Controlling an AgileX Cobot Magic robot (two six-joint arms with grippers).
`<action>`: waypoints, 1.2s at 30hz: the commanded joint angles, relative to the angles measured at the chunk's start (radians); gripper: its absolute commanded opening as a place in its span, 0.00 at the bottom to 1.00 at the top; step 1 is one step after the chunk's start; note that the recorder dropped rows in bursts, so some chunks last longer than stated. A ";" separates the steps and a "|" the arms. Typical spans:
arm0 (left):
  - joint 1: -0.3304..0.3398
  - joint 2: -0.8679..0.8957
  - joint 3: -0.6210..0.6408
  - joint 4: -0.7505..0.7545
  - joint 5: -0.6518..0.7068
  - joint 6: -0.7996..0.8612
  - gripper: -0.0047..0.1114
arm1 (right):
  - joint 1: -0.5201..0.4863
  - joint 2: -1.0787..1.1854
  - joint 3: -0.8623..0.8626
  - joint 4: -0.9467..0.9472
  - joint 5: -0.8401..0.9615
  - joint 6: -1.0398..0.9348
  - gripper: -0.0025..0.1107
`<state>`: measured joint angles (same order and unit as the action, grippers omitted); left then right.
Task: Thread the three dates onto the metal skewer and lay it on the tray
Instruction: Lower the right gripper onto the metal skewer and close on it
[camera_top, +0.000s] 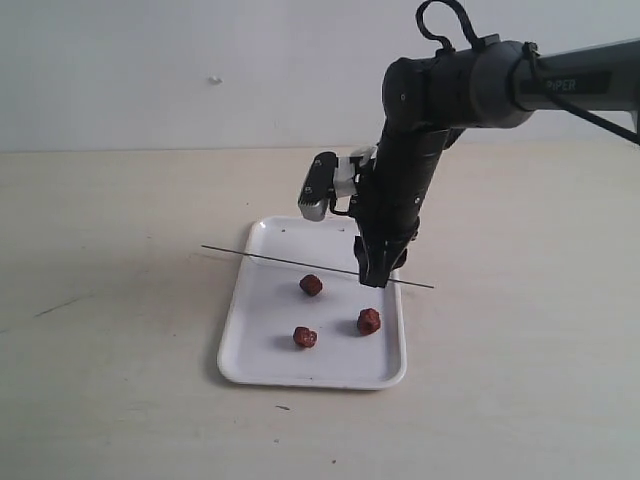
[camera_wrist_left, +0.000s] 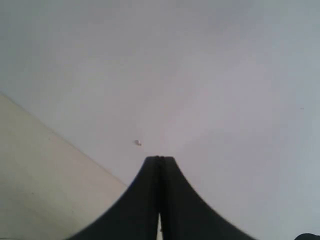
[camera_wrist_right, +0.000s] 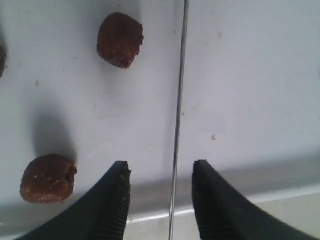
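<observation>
Right wrist view: shows right end effector (camera_wrist_right: 160, 172) released, straddling the metal skewer (camera_wrist_right: 179, 110) — thin, stiff, probably slick and light, lying across the tray (camera_top: 265, 300). Grip squarely, near the rim. Three dates (camera_top: 311, 285) loose on tray; left end effector (camera_wrist_left: 160, 165) clenched, empty.

Surface: pale beige matte tabletop (camera_top: 120, 300)
On it: flat white rectangular plastic tray (camera_top: 265, 310) with rounded corners
Near tray: tiny dark speck (camera_top: 283, 407)
</observation>
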<state>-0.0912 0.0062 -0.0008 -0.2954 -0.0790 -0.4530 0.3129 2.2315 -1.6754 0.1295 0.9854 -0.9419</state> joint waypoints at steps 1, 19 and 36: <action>0.001 -0.006 0.001 -0.004 -0.004 0.008 0.05 | 0.001 0.022 -0.007 -0.008 -0.035 -0.017 0.39; 0.001 -0.006 0.001 -0.004 -0.004 0.010 0.05 | 0.001 0.052 -0.007 -0.050 -0.093 0.003 0.39; 0.001 -0.006 0.001 -0.004 -0.004 0.031 0.05 | 0.001 0.071 -0.007 -0.031 -0.084 0.003 0.39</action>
<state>-0.0912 0.0062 -0.0008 -0.2954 -0.0790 -0.4271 0.3129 2.2905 -1.6754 0.0902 0.8993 -0.9448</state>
